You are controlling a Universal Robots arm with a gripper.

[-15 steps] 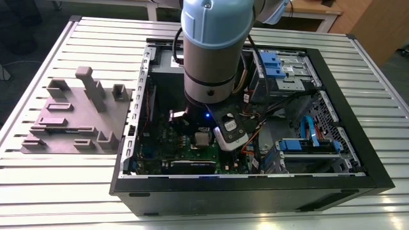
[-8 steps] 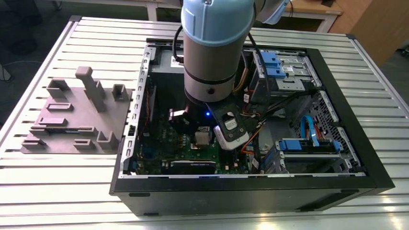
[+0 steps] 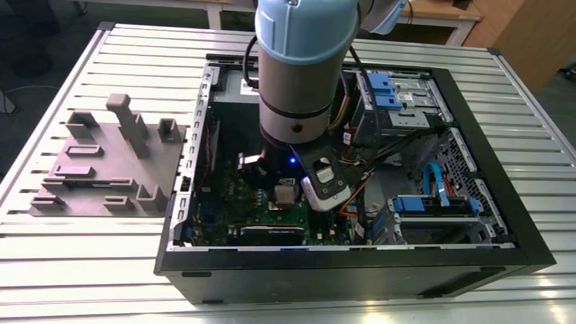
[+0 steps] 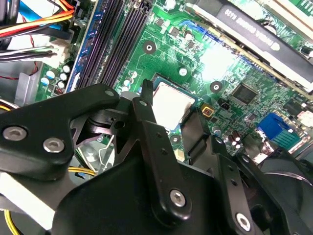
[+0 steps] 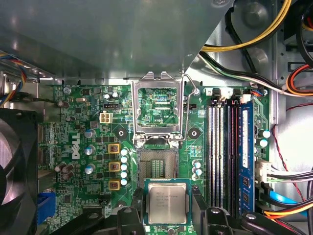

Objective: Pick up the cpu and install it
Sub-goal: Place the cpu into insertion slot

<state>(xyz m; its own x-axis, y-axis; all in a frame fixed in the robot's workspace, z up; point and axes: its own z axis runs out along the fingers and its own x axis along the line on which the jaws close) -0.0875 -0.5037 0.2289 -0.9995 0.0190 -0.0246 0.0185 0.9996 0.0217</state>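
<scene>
On the slatted metal table (image 3: 90, 270), a grey plastic fixture (image 3: 108, 169) with upright blocks is set near the edge at the exterior view's left. Just beside it, an open computer case (image 3: 342, 270) is laid on its side across the middle of the table. Within the case, a green motherboard (image 5: 195, 132) is seen on the side toward the fixture. Drive bays with blue tabs (image 3: 387, 91) and loose cables (image 3: 430, 177) are housed toward the exterior view's right. The arm (image 3: 301, 67) is extended down into the case over the motherboard. The cpu (image 5: 167, 204) is clamped by the gripper (image 4: 167, 111), whose jaws are closed against two of its opposite edges. It is held above the board, just beside the open socket (image 5: 156, 169), whose load plate (image 5: 157, 110) is raised. Memory slots (image 5: 222, 152) are found on one side of the socket, and a black fan (image 5: 14, 166) well apart on the other. An expansion card (image 4: 254, 29) is seated near the board's edge.
</scene>
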